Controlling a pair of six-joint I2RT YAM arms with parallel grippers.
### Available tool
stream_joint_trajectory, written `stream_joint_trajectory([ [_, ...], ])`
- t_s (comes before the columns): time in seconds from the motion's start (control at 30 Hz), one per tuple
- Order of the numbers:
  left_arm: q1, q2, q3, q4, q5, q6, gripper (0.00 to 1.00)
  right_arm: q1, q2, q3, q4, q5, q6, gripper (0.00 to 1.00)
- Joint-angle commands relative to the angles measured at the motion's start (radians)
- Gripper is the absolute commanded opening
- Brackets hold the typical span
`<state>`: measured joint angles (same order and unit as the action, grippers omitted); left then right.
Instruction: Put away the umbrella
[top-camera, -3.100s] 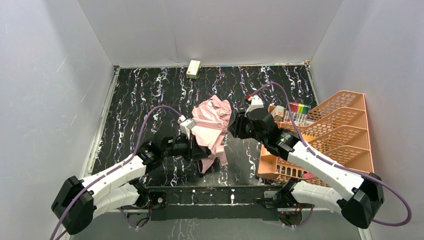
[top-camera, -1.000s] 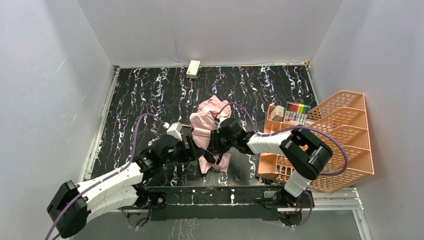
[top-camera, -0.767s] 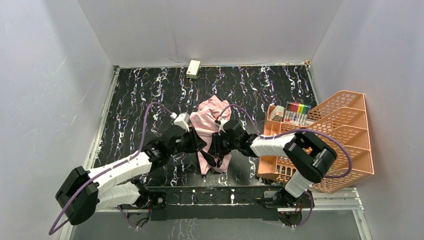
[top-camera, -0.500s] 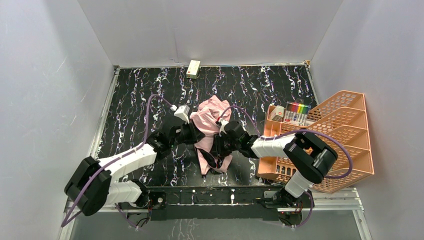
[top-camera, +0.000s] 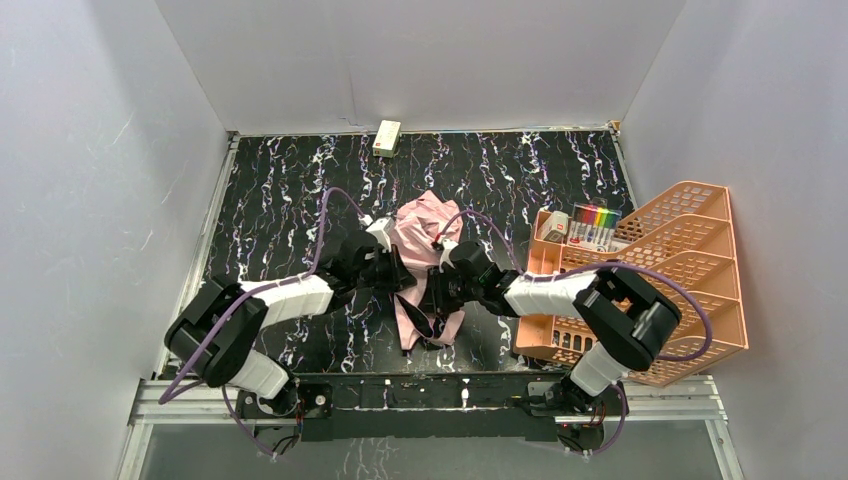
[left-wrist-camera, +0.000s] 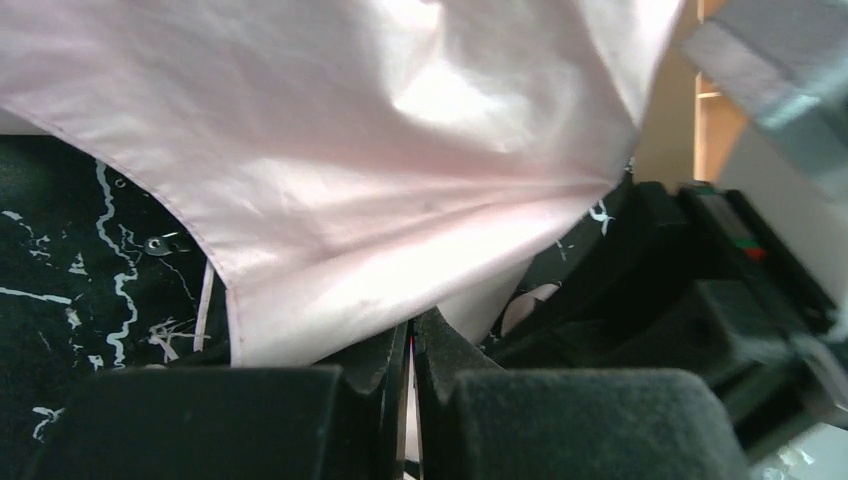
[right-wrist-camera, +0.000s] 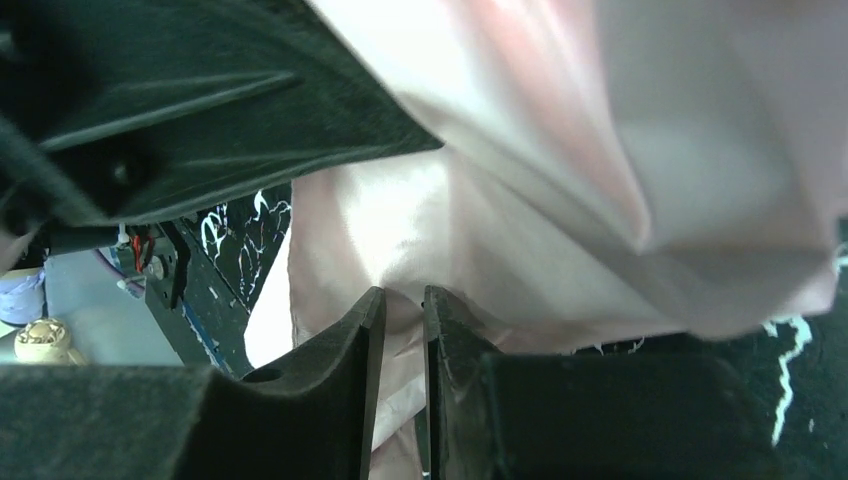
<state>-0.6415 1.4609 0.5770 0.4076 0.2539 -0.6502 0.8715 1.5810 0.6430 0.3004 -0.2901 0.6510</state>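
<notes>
The umbrella (top-camera: 428, 228) lies crumpled on the dark marbled table, pale pink face up, with a black edge and a strap at its near end. My left gripper (top-camera: 398, 275) is at its left side. In the left wrist view the jaws (left-wrist-camera: 411, 345) stand almost together under the edge of the pink fabric (left-wrist-camera: 400, 150). My right gripper (top-camera: 437, 287) is at the umbrella's right side, close to the left one. In the right wrist view its jaws (right-wrist-camera: 403, 300) stand slightly open at the pink fabric (right-wrist-camera: 650, 150). The handle is hidden.
An orange mesh rack (top-camera: 690, 260) stands on the right, with coloured markers (top-camera: 598, 222) in its far compartment. A small cream box (top-camera: 387, 137) lies by the back wall. White walls enclose the table. Each wrist view shows the other gripper's black body close by (left-wrist-camera: 690, 300).
My left forearm has swung forward and right, bringing its gripper in against the umbrella's left side. My right gripper has stayed on the fabric. The umbrella's near end has narrowed slightly.
</notes>
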Motion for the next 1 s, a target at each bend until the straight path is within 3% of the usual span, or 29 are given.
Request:
stream_joint_trajectory([
  [0.0, 0.008, 0.036, 0.038, -0.041, -0.061, 0.043, 0.0, 0.016, -0.097, 0.013, -0.122, 0.082, -0.004, 0.3],
  [0.17, 0.008, 0.061, 0.011, -0.039, -0.078, 0.047, 0.0, 0.02, -0.185, 0.013, -0.341, 0.169, -0.016, 0.33],
  [0.47, 0.008, 0.064, -0.014, -0.037, -0.082, 0.056, 0.0, 0.049, -0.219, 0.024, -0.51, 0.085, -0.074, 0.32],
  [0.7, 0.008, 0.061, -0.017, -0.038, -0.09, 0.058, 0.0, 0.162, -0.229, 0.034, -0.487, 0.012, -0.045, 0.32],
  [0.97, 0.009, 0.052, -0.03, -0.037, -0.101, 0.06, 0.0, 0.344, -0.198, 0.083, -0.321, -0.095, 0.005, 0.31],
])
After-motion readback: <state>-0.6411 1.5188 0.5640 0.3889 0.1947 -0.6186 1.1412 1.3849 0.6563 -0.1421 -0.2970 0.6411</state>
